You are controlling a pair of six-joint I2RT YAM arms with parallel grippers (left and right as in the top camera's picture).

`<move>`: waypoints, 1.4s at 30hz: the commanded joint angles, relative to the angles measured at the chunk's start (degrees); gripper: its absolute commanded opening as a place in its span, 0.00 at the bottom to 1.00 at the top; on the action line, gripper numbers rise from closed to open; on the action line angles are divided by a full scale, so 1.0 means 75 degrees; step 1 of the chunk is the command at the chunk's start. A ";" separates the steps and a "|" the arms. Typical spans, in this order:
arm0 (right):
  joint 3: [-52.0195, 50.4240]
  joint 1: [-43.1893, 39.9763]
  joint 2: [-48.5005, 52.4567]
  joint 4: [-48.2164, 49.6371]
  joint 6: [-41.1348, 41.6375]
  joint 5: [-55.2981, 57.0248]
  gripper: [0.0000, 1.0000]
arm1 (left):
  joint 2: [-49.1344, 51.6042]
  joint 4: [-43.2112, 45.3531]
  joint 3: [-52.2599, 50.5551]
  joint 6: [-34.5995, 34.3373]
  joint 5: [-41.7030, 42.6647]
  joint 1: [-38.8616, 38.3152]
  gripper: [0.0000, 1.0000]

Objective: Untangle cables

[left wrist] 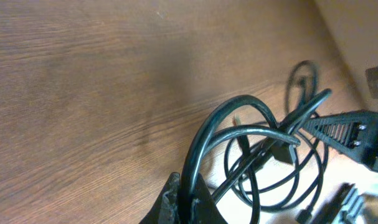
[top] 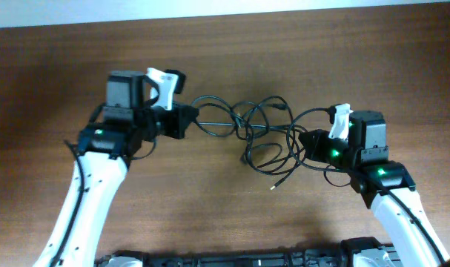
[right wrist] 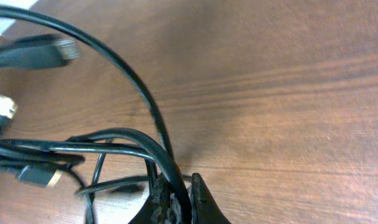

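Observation:
The cables (top: 250, 130) are thin black cords tangled in loose loops above the wooden table, stretched between my two grippers. My left gripper (top: 186, 119) is shut on a cable strand at the tangle's left end; the left wrist view shows the cord (left wrist: 204, 146) pinched between the jaws (left wrist: 190, 196). My right gripper (top: 302, 141) is shut on a strand at the right end; the right wrist view shows the cord (right wrist: 154, 118) clamped in the jaws (right wrist: 179, 196). A loose end with a small plug (top: 273, 187) lies toward the front. Another plug (right wrist: 39, 51) shows in the right wrist view.
The wooden table (top: 225, 52) spreads all around the tangle. A pale surface runs beyond the table's far edge (top: 210, 9). Dark robot base hardware (top: 232, 259) lies along the front edge.

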 commanded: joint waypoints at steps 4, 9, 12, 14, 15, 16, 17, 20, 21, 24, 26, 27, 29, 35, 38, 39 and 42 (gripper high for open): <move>0.0708 -0.0475 -0.0289 -0.0399 0.0070 0.3628 0.09 | -0.0551 0.0055 0.0079 -0.0816 -0.0871 0.2229 0.00; 0.1137 -0.0466 -0.0615 -0.0833 -0.0207 0.1900 0.21 | -0.0542 0.0259 0.0079 -0.1090 0.1448 0.2244 0.00; 0.1137 -0.0466 -0.0391 -0.0793 -0.1058 -0.0303 0.32 | -0.0536 0.2279 0.0079 -0.0839 0.5604 0.1827 0.00; 0.1137 -0.0466 -0.0321 -0.0778 -0.1058 -0.0271 0.33 | -0.0536 0.3249 0.0079 -0.0775 0.6245 0.1221 0.27; 0.1137 -0.0466 -0.0323 -0.0778 -0.1058 -0.0274 0.34 | -0.0536 0.3112 0.0079 -0.0775 0.5450 0.1061 0.47; 0.1137 -0.0466 -0.0323 -0.0787 -0.1058 -0.0274 0.36 | -0.0536 0.2795 0.0079 -0.0772 0.4307 0.0991 0.68; 0.1137 -0.0466 -0.0323 -0.0845 -0.1070 -0.0274 0.40 | -0.0533 0.2043 0.0079 -0.0778 0.1941 0.0985 0.72; 0.1137 -0.0466 -0.0294 -0.1058 -0.1201 -0.0251 0.46 | -0.0356 0.0731 0.0079 -0.0781 -0.1122 0.0985 0.74; 0.1137 -0.0466 -0.0268 -0.1096 -0.1198 -0.0254 0.46 | -0.0187 0.0557 0.0076 -0.0778 -0.1224 0.0982 0.76; 0.1137 -0.0466 -0.0204 -0.1256 -0.1201 -0.0248 0.47 | 0.0825 0.0157 0.0076 -0.0781 -0.1070 0.0909 0.82; 0.1137 -0.0466 -0.0204 -0.1268 -0.1201 -0.0248 0.47 | 0.1655 -0.0513 0.0076 -0.0787 -0.1070 0.0609 0.82; 0.1137 -0.0466 -0.0204 -0.1265 -0.1201 -0.0248 0.47 | 0.1961 -0.0807 0.0076 -0.0857 -0.1067 0.0455 0.82; 0.1137 -0.0466 -0.0204 -0.1279 -0.1198 -0.0248 0.47 | 0.2681 -0.1343 0.0076 -0.0868 -0.0367 0.0082 0.87; 0.1137 -0.0466 -0.0204 -0.1326 -0.1201 -0.0248 0.47 | 0.3139 -0.1542 0.0076 -0.1169 0.0026 -0.0047 0.68; 0.1137 -0.0466 -0.0204 -0.1352 -0.1201 -0.0245 0.47 | 0.3139 -0.1384 0.0076 -0.1215 0.0796 -0.0105 0.02; 0.1137 -0.0466 -0.0204 -0.1358 -0.1201 -0.0248 0.47 | 0.3139 -0.1183 0.0082 -0.1212 0.1093 -0.0143 0.00; 0.1137 -0.0466 -0.0204 -0.1437 -0.1343 -0.0233 0.47 | 0.3136 -0.0906 0.0364 -0.1209 0.1131 -0.0108 0.00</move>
